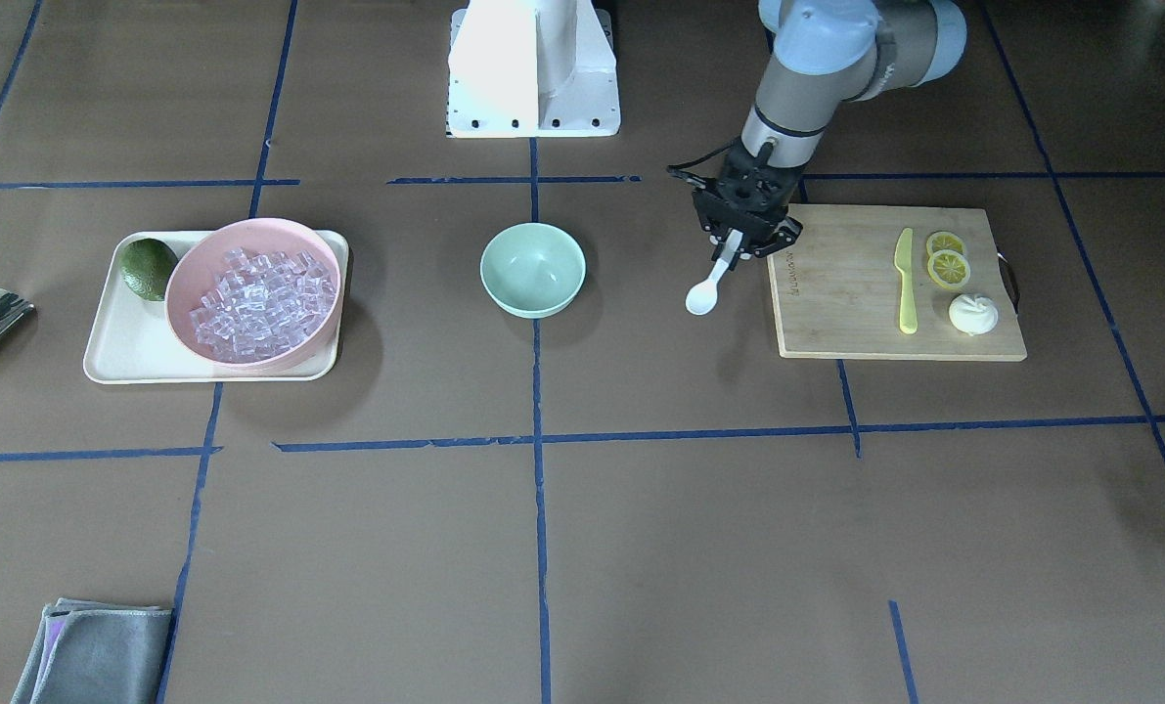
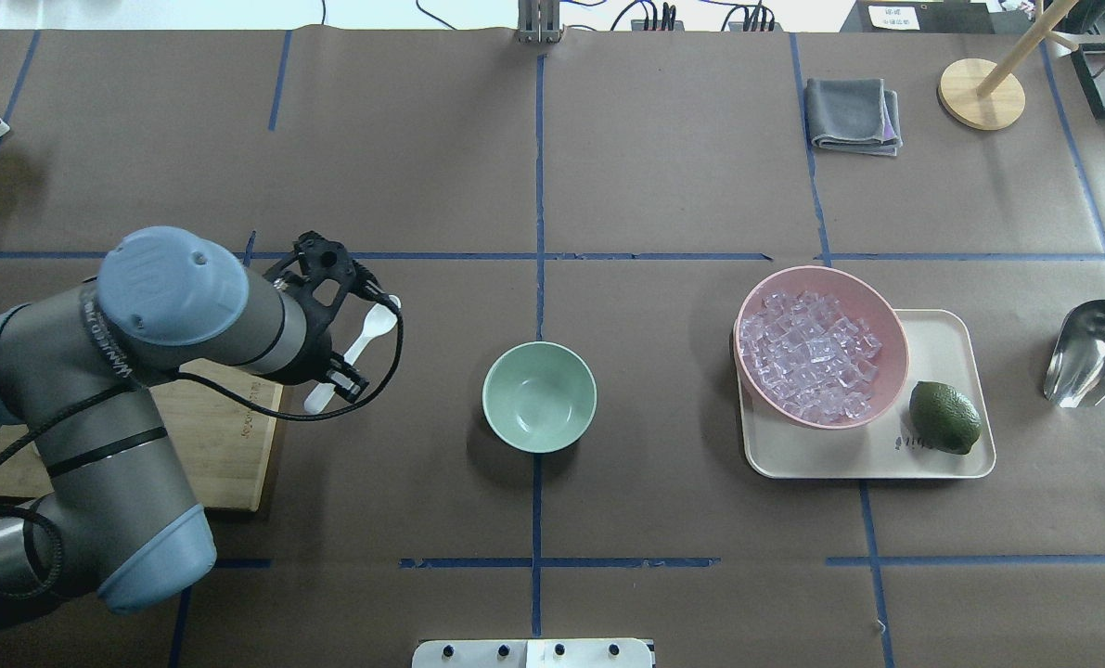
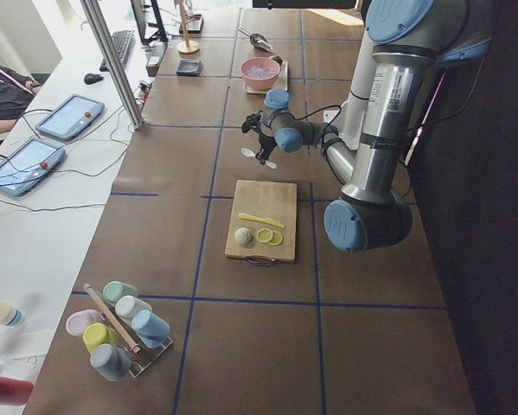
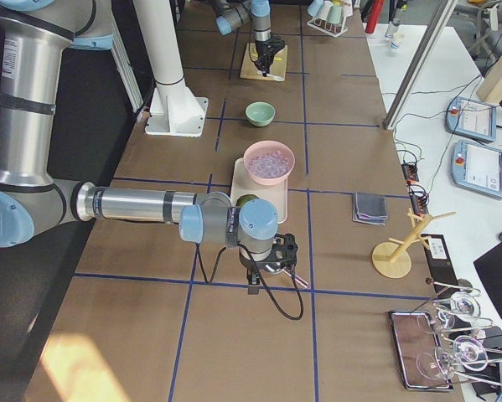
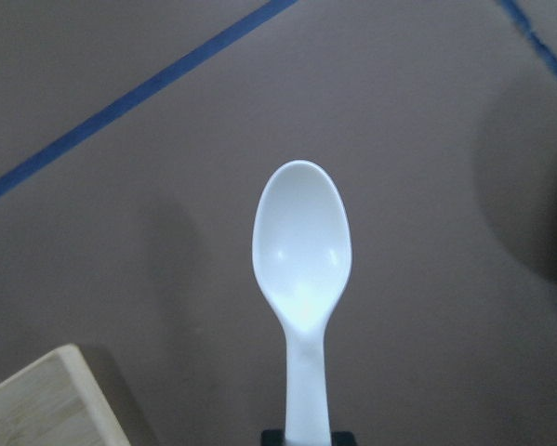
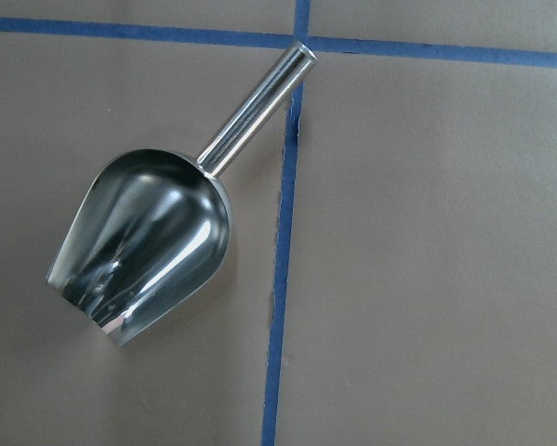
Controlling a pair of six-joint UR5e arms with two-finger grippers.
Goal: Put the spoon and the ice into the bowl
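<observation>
even overhead light is falling on the brown desk [image 1: 641, 548], casting soft shadows beside the bowl [image 1: 533, 269] and the pink bowl [image 1: 191, 284]. the white robot base [image 1: 533, 68] is washing out at the desk's robot-side edge. the metal scoop [image 6: 143, 242] is mirroring glare; the spoon [image 5: 301, 251] is showing two small highlights. a warm bright patch [image 4: 58, 360] is glowing at one desk corner.

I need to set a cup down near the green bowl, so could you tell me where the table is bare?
Bare: the stretch between the green bowl and the tray, and the strip on the operators' side of both. Crowded: between bowl and cutting board, where the left gripper holds the spoon.
</observation>
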